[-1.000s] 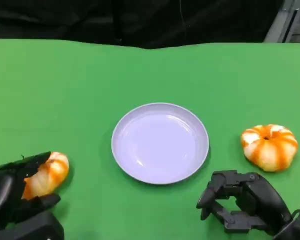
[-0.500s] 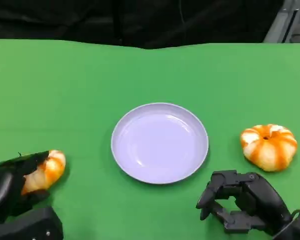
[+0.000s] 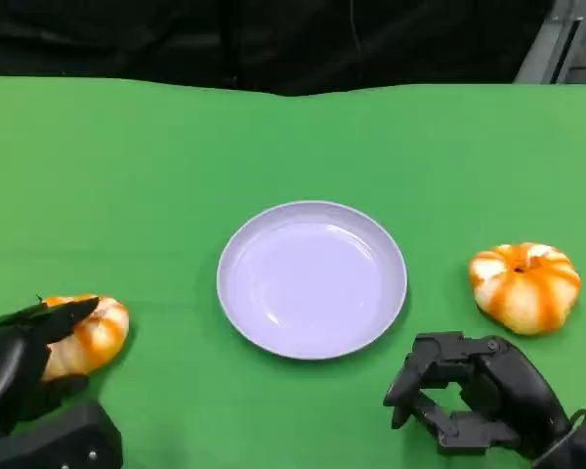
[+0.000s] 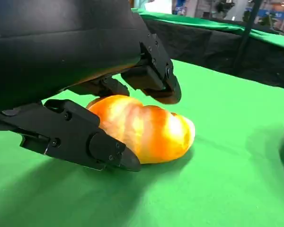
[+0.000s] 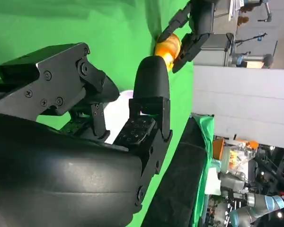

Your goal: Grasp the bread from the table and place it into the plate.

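The left hand (image 3: 24,366) had its fingers open around the near bread roll (image 3: 86,335), which rested on the green table (image 3: 176,166) left of the plate (image 3: 313,279). The right hand (image 3: 469,391) was curled, holding nothing. The soft, rounded roll could squirt free if squeezed unevenly during lifting.

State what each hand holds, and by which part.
The left hand holds nothing yet, its fingers open around a bread roll at one end; the right hand holds nothing.
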